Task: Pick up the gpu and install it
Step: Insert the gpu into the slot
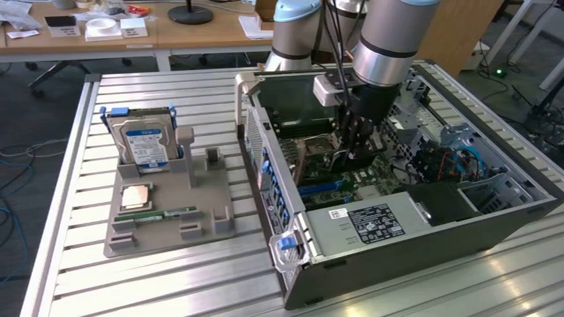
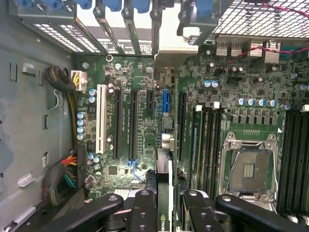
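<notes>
Jaws partly closed, clamped on gpu (image 2: 164,188); card held edge-on between fingers (image 2: 145,212). Computer case (image 1: 423,257) on tabletop (image 1: 176,277) surrounds jaws. Motherboard (image 2: 120,67) lies directly beneath jaws. Expansion slots (image 2: 118,125) just beside card's line, apart from it. Step judged: install; card inside case, above board, not yet seated. Next move calls for card edge lined along long slot, bracket toward rear openings, straight press.

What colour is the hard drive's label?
Blue and white, on the hard drive; clearest in the exterior view.
</notes>
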Robot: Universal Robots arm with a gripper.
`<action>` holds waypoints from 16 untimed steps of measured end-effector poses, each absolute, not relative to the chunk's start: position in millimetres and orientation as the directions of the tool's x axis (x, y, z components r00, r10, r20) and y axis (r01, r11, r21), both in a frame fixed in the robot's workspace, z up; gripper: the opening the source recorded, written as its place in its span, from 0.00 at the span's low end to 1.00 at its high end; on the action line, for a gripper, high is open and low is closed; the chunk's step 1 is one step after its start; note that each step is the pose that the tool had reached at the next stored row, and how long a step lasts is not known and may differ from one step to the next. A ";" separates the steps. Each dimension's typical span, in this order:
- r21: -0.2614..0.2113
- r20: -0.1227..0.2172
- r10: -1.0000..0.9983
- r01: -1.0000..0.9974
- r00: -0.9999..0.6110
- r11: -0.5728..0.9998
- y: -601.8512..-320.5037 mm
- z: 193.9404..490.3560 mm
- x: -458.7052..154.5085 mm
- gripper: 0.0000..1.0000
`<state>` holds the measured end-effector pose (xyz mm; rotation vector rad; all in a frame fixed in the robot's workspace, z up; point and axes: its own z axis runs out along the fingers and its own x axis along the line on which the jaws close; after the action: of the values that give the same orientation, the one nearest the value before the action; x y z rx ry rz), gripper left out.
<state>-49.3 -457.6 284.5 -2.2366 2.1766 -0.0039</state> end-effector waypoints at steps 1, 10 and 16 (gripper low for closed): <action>-0.017 -0.013 -1.000 -0.999 0.027 -0.027 -457.6 284.4 -49.7 0.26; -0.017 -0.012 -1.000 -0.999 0.027 -0.027 -457.5 284.2 -52.3 0.26; -0.017 -0.012 -1.000 -0.999 0.027 -0.027 -457.4 284.1 -54.0 0.26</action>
<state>-54.0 -457.4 284.1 -2.2370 2.1771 -0.0049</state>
